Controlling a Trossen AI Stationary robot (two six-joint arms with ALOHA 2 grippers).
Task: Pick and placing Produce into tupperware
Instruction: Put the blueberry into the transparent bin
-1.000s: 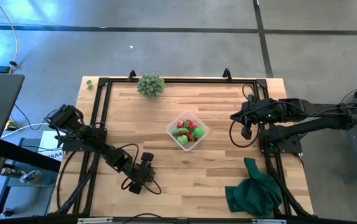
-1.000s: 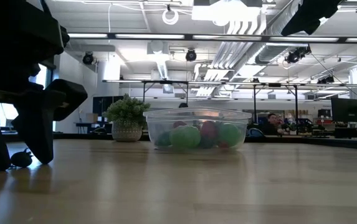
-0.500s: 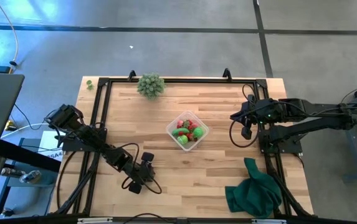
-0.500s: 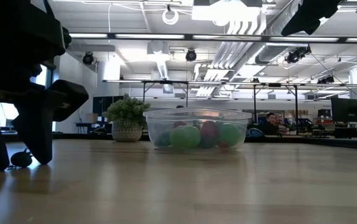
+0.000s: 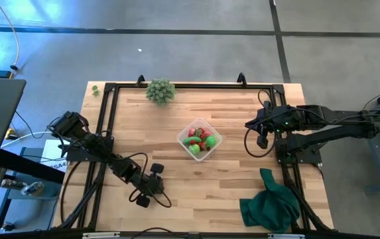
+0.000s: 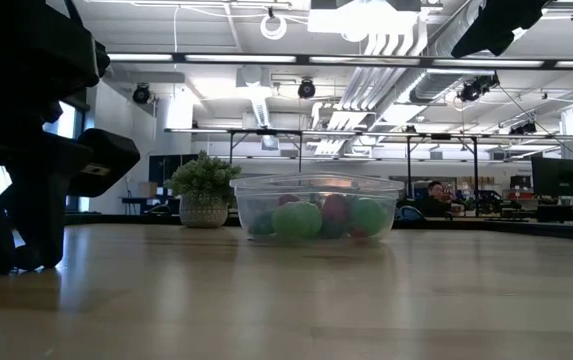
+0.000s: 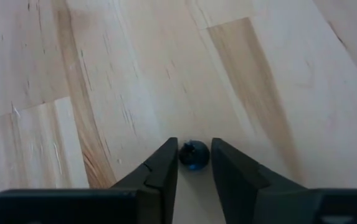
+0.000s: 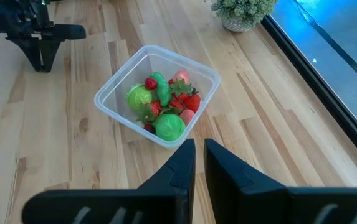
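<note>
On the pale wooden desk (image 5: 229, 179), under bright workshop lights, I see the clear tupperware (image 5: 199, 139) mid-desk holding red and green produce (image 8: 159, 102). Left jaws (image 7: 194, 168) flank a dark berry (image 7: 194, 155); right jaws (image 8: 199, 165) clenched, empty.

A: The high view looks straight down on the whole table (image 5: 229, 182), both arms in it. The low view sits at tabletop level, facing the tupperware (image 6: 318, 208) and the room behind.

B: And the wrists?

A: The left wrist view hangs close over bare planks. The right wrist view looks from farther off across the tupperware (image 8: 159, 94), which the high view shares.
</note>
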